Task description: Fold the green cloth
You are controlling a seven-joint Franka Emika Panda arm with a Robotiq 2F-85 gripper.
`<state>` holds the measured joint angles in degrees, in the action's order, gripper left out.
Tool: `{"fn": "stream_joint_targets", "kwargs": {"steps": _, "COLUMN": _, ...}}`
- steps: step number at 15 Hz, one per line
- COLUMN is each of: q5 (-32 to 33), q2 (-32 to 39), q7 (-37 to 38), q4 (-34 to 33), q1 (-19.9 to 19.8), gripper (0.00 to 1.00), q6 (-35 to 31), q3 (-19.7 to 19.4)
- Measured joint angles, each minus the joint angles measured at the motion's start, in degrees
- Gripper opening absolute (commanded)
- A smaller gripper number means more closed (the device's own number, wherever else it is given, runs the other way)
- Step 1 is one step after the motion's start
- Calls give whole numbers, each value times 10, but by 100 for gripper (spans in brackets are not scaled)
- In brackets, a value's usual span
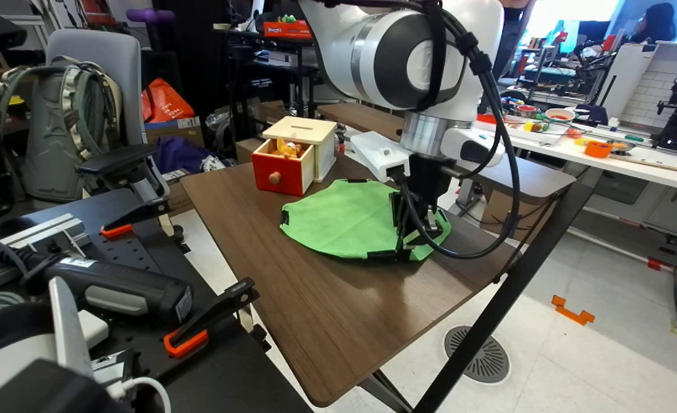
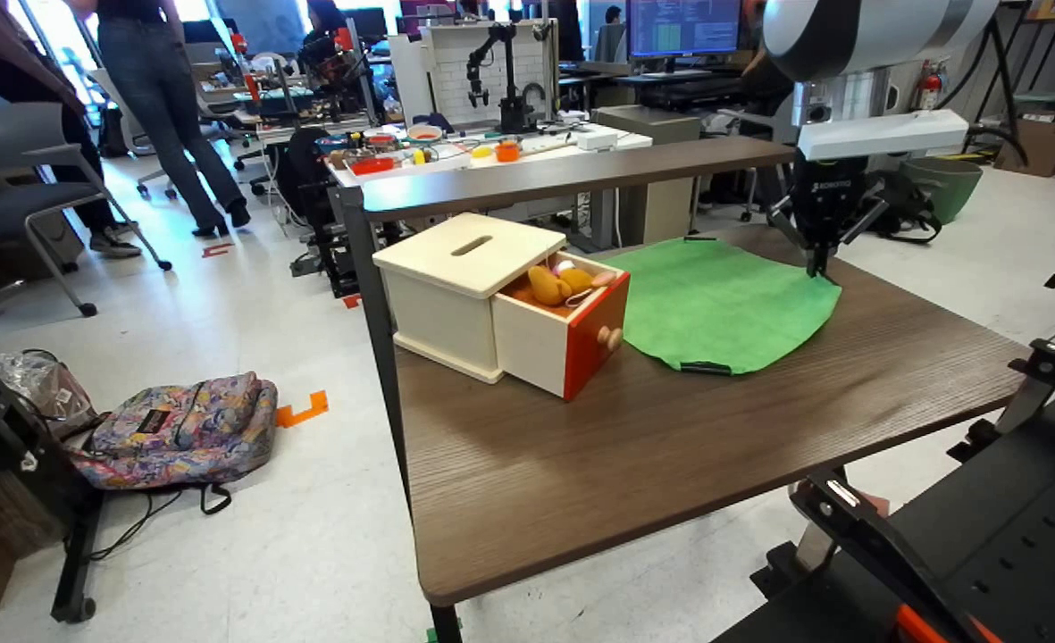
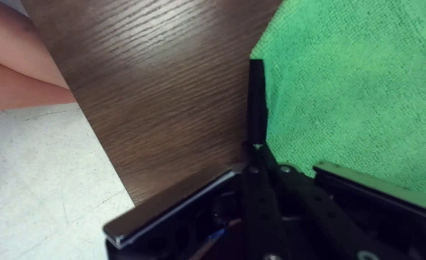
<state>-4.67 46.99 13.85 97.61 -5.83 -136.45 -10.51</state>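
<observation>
The green cloth (image 1: 344, 221) lies spread flat on the brown table, with short black strips along its rim. It also shows in an exterior view (image 2: 724, 304) and fills the right of the wrist view (image 3: 360, 90). My gripper (image 2: 816, 271) points down at the cloth's edge, on the side away from the wooden box. In the wrist view the fingertips (image 3: 257, 146) are close together at the end of a black strip (image 3: 257, 101), with a bit of green between them. They appear shut on the cloth's edge. In an exterior view the gripper (image 1: 405, 252) partly hides the cloth.
A small wooden box (image 2: 464, 259) with an open red-fronted drawer (image 2: 594, 344) stands beside the cloth, holding orange toys. A raised wooden shelf (image 2: 581, 174) runs along one table side. Black clamps (image 1: 218, 307) sit beside the table (image 1: 315, 321). A person's bare skin (image 3: 21, 76) shows beyond the table edge.
</observation>
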Motion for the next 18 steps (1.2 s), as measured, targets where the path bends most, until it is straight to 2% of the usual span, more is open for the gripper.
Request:
{"fn": "stream_joint_targets", "kwargs": {"steps": 7, "q5": 9, "q2": -85, "q7": -20, "q4": 64, "q1": 0, "gripper": 0, "q6": 0, "q3": 4}}
{"fn": "stream_joint_targets", "kwargs": {"steps": 11, "q5": 9, "q2": -104, "q7": -19, "q4": 55, "q1": 3, "gripper": 0, "q6": 5, "q3": 18}}
{"fn": "stream_joint_targets", "kwargs": {"steps": 18, "q5": 3, "q2": -92, "q7": -17, "q4": 14, "q1": 7, "gripper": 0, "q6": 24, "q3": 51}}
